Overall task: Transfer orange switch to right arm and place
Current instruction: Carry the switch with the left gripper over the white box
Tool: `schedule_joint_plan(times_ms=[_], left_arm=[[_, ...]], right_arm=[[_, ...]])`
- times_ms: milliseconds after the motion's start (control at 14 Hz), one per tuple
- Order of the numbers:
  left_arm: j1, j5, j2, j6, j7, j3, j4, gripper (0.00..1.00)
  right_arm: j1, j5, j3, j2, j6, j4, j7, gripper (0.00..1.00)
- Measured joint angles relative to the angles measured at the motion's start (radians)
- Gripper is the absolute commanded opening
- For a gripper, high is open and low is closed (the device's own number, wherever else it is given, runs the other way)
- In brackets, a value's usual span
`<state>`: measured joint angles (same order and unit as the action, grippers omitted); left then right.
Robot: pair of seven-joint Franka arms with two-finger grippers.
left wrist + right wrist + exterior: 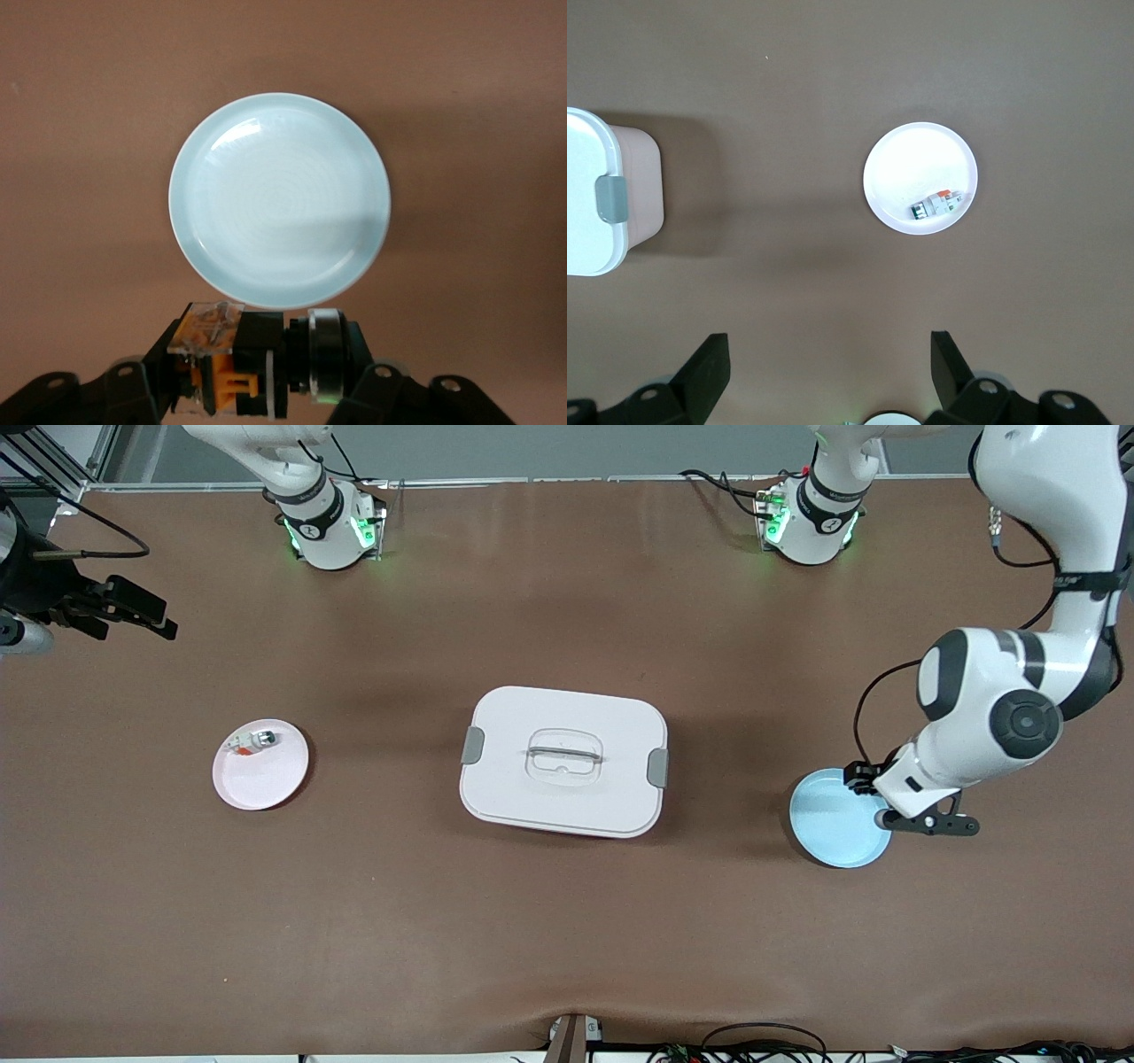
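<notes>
While the left gripper [252, 390] hangs over the blue plate [828, 828] at its own end of the table, clamped on the orange switch [257, 359], the handover has yet to begin (the pick looks done); the right gripper [828, 376] waits wide open and empty near the pink plate [266, 779], so both arms must next meet, probably above the white box [564, 760]
</notes>
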<state>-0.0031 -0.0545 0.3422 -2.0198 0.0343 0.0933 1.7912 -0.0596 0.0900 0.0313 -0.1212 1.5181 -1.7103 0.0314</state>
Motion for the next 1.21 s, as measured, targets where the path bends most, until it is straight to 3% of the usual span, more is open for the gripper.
schedule_joint_plan(times_ms=[214,429,929,1214], left_arm=[[-0.001,0.030,-0.030,0.224,0.069,0.037,-0.137,0.20],[-0.002,0.112,-0.035,0.337,0.177,0.074,-0.254,0.20],[-0.005,0.272,-0.052,0.382,0.551,0.189,-0.356,0.20],[-0.006,0.297,-0.055,0.381,0.806,0.280,-0.396,0.20]], right_arm=[[0.000,-0.016,0.001,-0.007,0.004,0.000,-0.014,1.00],[0.000,-0.031,0.000,-0.024,0.008,0.001,-0.025,1.00],[0.000,-0.063,-0.002,-0.040,0.006,0.000,-0.027,1.00],[0.000,-0.063,-0.002,-0.040,0.005,0.000,-0.027,1.00]])
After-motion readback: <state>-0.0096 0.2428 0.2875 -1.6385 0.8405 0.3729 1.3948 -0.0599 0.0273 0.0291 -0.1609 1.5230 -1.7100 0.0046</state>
